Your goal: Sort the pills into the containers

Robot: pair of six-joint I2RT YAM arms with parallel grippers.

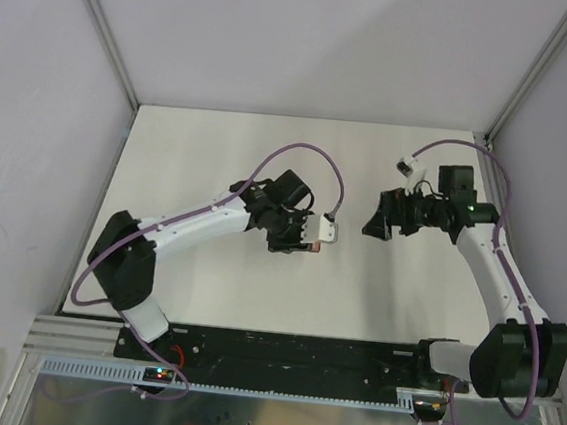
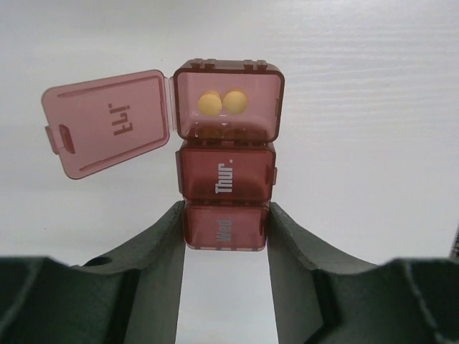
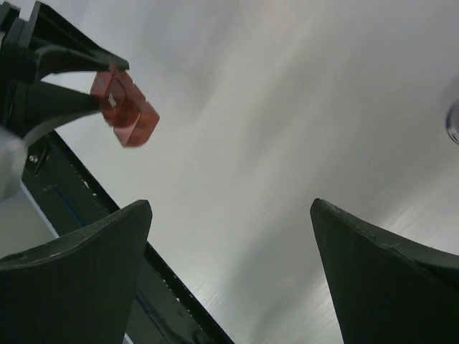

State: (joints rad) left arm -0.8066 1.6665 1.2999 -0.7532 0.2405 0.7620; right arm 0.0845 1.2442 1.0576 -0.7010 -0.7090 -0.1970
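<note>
The dark red pill box [image 2: 226, 175] is a strip of three compartments marked Fri, Thur and Wed. My left gripper [image 2: 226, 228] is shut on its Wed end, one finger on each side. The Fri lid [image 2: 107, 122] is swung open to the left, and yellow round pills [image 2: 222, 102] lie in that compartment. In the top view my left gripper [image 1: 306, 239] holds the box [image 1: 313, 244] near the table's middle. My right gripper [image 1: 375, 222] is open and empty, a short way to the right of the box. In the right wrist view the right gripper [image 3: 231, 204] is wide open, with the box [image 3: 125, 111] at upper left.
The white table [image 1: 220, 146] has walls and metal posts at its left, back and right. A black rail [image 1: 280, 351] runs along its near edge. A small round greyish thing [image 3: 453, 122] is cut off at the right edge of the right wrist view.
</note>
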